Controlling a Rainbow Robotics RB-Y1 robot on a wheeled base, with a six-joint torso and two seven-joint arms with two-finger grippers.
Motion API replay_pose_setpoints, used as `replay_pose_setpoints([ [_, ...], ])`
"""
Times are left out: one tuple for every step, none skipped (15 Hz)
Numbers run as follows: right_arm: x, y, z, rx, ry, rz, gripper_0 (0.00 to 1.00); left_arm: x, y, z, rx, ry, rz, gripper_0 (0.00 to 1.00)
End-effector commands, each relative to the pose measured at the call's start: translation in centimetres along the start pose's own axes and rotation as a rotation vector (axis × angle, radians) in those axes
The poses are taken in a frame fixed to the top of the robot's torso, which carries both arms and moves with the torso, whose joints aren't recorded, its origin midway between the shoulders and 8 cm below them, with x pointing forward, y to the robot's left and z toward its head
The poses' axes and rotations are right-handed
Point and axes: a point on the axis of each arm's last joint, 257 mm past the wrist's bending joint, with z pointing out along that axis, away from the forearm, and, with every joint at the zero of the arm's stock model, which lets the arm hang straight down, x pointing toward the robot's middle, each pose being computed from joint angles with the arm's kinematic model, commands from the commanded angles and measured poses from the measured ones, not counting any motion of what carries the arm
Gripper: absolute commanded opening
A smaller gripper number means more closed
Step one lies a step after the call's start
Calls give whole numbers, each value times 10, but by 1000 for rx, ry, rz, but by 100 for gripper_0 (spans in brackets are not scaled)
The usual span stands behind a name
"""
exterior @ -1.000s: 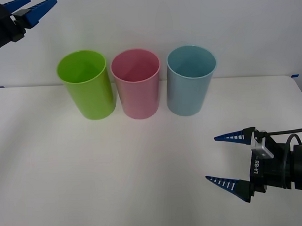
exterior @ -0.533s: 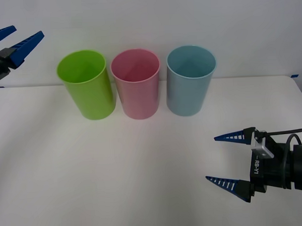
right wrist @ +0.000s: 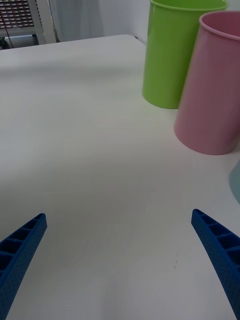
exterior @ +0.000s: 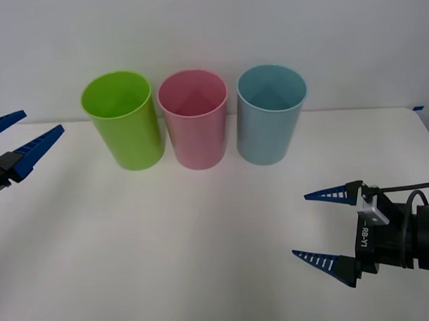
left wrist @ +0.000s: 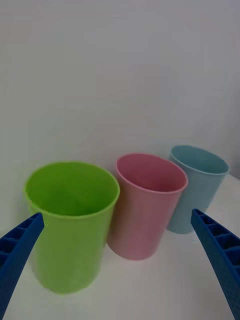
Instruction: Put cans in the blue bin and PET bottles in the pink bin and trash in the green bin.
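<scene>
Bins: we note the green bin (exterior: pixel 123 121), the pink bin (exterior: pixel 194 120) and the blue bin (exterior: pixel 271 115) upright in a row at the back of the worktop (exterior: pixel 168 239), mouths open, green and pink nearly touching. We judge the row is set so either arm can reach over a rim.
Left tool (exterior: pixel 16 145): above the worktop's left edge, beside the green bin; fingers spread, nothing between them. In its wrist view the three bins sit between its fingers (left wrist: pixel 17 245).
Right tool (exterior: pixel 328 227): low over the near right of the worktop, well apart from the bins; fingers wide apart, holding nothing. We judge it parked.
Trash: we see no crumpled ball, can or bottle on the worktop; we cannot tell what lies inside the bins.
Change: a second ago the left tool stood high at the upper left corner; it has come down a little, still well above the worktop. The right tool and the bins are unchanged.
</scene>
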Motion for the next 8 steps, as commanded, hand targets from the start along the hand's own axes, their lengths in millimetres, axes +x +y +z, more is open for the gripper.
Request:
replay_pose_setpoints([
  [0,0,0,0,0,0,100,33,-2,-19,-32,50,26,100],
  [0,0,0,0,0,0,100,49,-5,-27,-34,75,29,100],
  [0,0,0,0,0,0,100,63,-6,-34,-39,100,32,100],
  [0,0,0,0,0,0,100,81,-11,-42,-40,124,17,100],
  [0,0,0,0,0,0,100,97,-17,-50,-40,148,-5,100],
  [0,0,0,0,0,0,100,110,-21,-56,-41,164,-30,100],
  [0,0,0,0,0,0,100,122,-29,-63,-37,176,-64,100],
  [0,0,0,0,0,0,100,133,-37,-68,-34,190,-94,100],
])
